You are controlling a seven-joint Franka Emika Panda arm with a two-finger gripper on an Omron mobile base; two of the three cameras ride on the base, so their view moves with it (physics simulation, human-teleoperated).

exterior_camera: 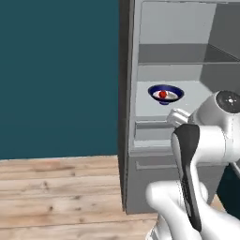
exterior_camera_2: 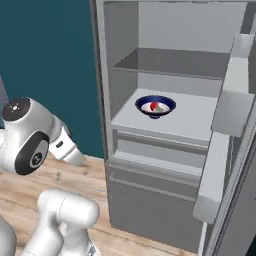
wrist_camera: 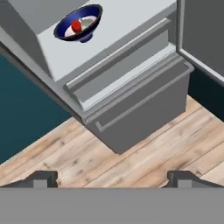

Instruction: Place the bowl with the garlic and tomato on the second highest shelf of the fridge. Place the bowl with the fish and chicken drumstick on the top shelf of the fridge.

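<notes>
From my left base view, the bowl with the garlic and tomato (exterior_camera: 165, 93) sits on the second highest shelf (exterior_camera: 197, 101), the tomato (exterior_camera: 163, 94) inside. My right base view shows that shelf below the top shelf (exterior_camera_2: 175, 62). In my hand view, my gripper (wrist_camera: 111, 178) is spread wide, holding nothing, over the wooden floor (wrist_camera: 144, 153).
</notes>
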